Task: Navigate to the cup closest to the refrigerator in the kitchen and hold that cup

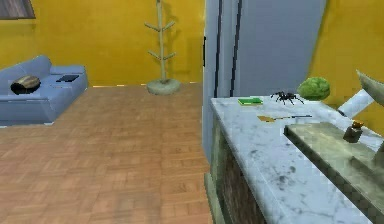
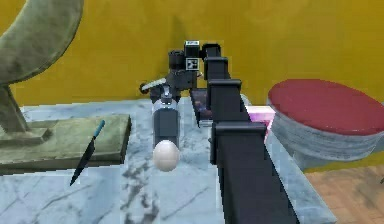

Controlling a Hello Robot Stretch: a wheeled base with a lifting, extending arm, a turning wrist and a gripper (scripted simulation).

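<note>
Even, bright light in both views, source cannot be told, yellow wall (image 1: 110, 40) uniformly lit, pale sheen on marble countertop (image 2: 150, 190), refrigerator (image 1: 265, 45) uprights leaning in the forward view.

Marble counter (image 1: 250, 140) stands by grey refrigerator (image 1: 265, 45); blue sofa (image 1: 45, 100) lies left.

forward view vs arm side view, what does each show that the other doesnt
Forward view: a blue sofa, a bare tree-like stand, the grey refrigerator, a green round thing and a black spider-like thing. Arm side view: the dark arm, a white egg-shaped thing, a dark knife-like thing and a red-topped round thing. Shared: the marble counter, the yellow wall, and likely the slab bearing the curved sculpture.
</note>
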